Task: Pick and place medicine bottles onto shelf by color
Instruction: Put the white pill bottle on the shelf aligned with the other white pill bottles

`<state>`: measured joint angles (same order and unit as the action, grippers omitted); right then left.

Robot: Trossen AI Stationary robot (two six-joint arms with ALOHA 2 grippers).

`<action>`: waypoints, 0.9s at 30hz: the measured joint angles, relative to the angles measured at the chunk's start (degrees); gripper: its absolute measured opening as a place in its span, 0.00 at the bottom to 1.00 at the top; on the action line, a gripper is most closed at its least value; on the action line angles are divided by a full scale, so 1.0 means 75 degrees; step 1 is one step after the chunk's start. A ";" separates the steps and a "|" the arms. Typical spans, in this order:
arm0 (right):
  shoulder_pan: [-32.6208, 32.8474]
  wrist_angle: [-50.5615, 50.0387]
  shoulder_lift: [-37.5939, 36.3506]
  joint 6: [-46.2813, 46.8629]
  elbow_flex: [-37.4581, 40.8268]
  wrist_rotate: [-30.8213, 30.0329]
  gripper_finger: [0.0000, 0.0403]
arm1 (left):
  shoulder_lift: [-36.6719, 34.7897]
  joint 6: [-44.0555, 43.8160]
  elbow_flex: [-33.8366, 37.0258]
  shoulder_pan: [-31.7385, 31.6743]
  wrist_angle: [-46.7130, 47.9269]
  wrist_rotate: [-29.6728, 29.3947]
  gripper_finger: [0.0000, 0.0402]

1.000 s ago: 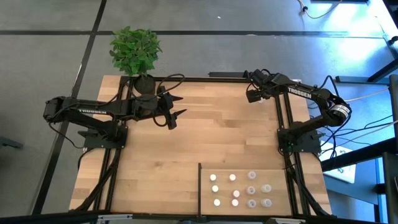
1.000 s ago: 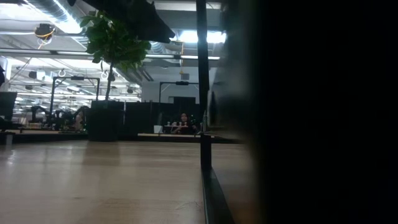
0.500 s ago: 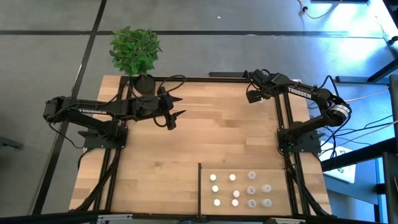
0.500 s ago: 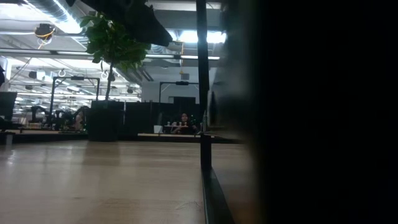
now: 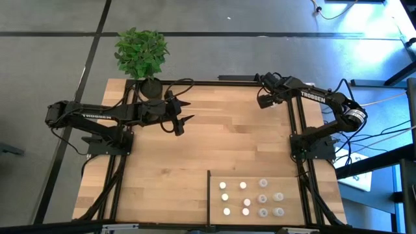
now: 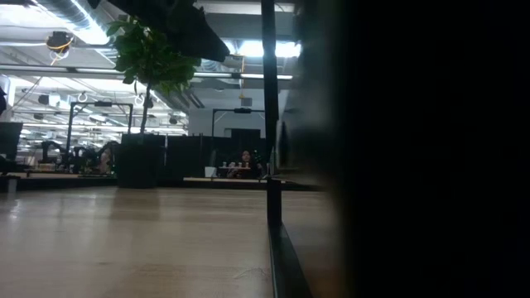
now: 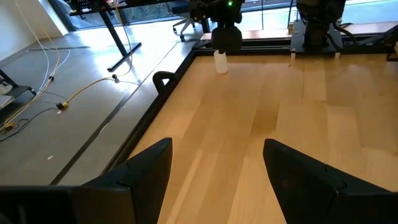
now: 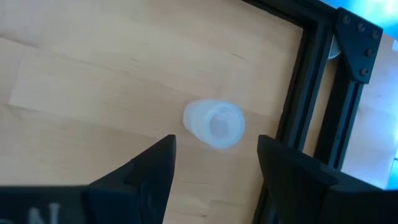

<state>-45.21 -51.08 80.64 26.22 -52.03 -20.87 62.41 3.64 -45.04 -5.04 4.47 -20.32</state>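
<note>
The right gripper (image 8: 211,168) is hanging with its fingers spread wide over a loose see-through medicine bottle (image 8: 213,123) by the table's far black edge, and a crooked squeeze could be knocking it over, while nothing is looking different from a moment ago.

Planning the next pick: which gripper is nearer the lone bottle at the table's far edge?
Right. The right gripper hovers directly above the bottle, fingers open; the left gripper is far across the table.

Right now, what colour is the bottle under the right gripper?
Translucent whitish-grey bottle, seen best in the right wrist view.
</note>
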 joint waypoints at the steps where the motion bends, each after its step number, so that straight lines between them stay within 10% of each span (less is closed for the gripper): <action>1: 0.0013 -0.0003 0.0000 -0.0139 0.0000 -0.0001 0.57 | 0.0000 0.0000 0.0000 0.0000 -0.0001 0.0000 0.61; 27: -0.0235 0.1159 0.0006 -0.0770 0.0737 -0.0079 0.57 | 0.0000 0.0388 0.0000 0.0000 -0.0021 -0.0003 0.61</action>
<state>-46.98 -42.39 80.68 20.45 -46.50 -21.46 62.41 6.55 -45.04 -5.04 4.31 -20.34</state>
